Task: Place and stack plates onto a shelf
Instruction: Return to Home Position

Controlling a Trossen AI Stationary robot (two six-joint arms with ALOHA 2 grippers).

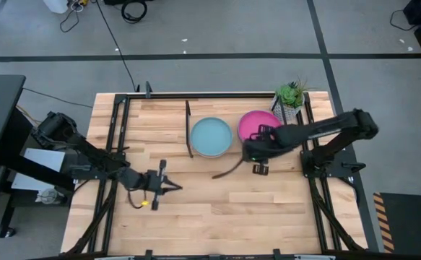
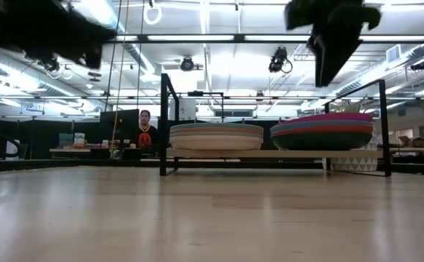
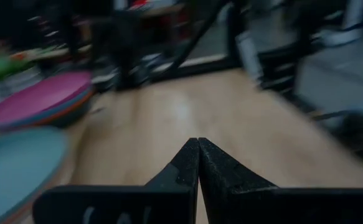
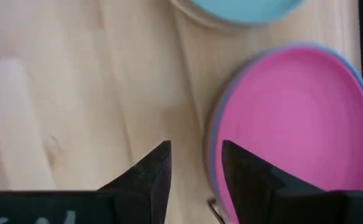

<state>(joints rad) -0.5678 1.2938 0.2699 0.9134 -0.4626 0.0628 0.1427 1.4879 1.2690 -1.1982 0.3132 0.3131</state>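
Observation:
The shelf (image 2: 270, 153) carries two stacks of plates. The left stack (image 1: 211, 136) has a light blue plate on top and the right stack (image 1: 255, 124) a magenta one; both rest flat on the wooden board. My right gripper (image 4: 193, 165) hangs open above the table, pointing steeply down just off the near edge of the magenta stack (image 4: 293, 124), with nothing between its fingers. In the low view my right gripper (image 2: 322, 73) is well above that stack (image 2: 322, 131). My left gripper (image 1: 172, 186) is shut and nearly level over the table's near left part, holding nothing.
A small potted green plant (image 1: 291, 97) stands at the far right corner beside the magenta stack. Bare wooden table (image 1: 232, 209) stretches from the shelf to the near edge. A person (image 2: 145, 131) sits far off in the room behind.

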